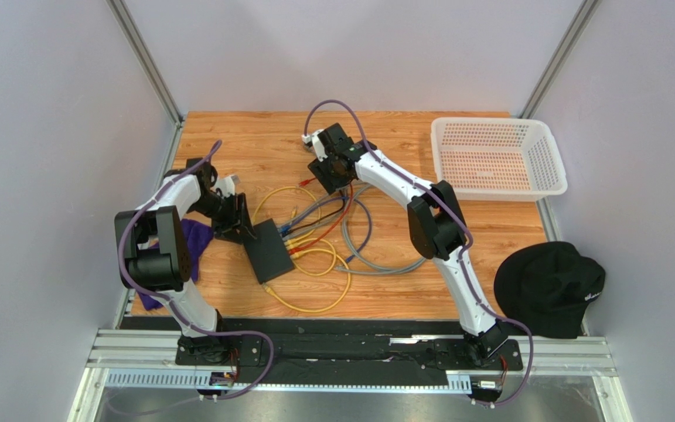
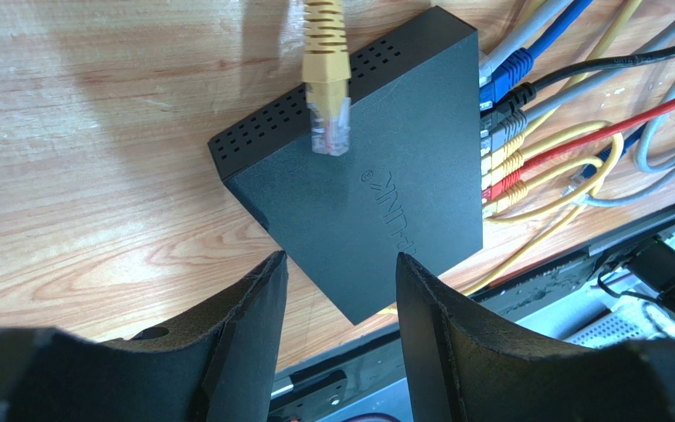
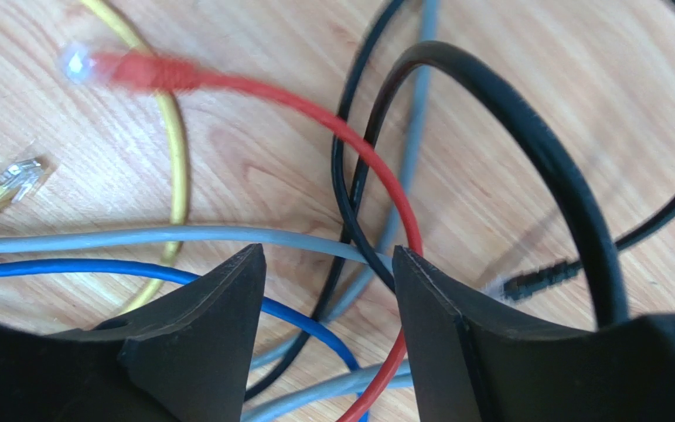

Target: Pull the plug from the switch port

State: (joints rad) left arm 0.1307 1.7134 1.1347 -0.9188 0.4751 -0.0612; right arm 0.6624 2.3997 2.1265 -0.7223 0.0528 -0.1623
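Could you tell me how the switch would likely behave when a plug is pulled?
It probably slides: the switch lies flat on smooth wood. Being thin, it seems light and unlikely to tip. Its plugged cables may tug it sideways.

Embossed on the flat top of the switch (image 2: pixel 376 176), seen from the left wrist: a brand mark (image 2: pixel 391 204), black on black, lettering turned roughly on its side, apparently TP-LINK, with a small round emblem at its far end. Printed on the right side of the black cap (image 1: pixel 550 286), at the table's near right: a small white mark (image 1: pixel 590 296), too small to read.
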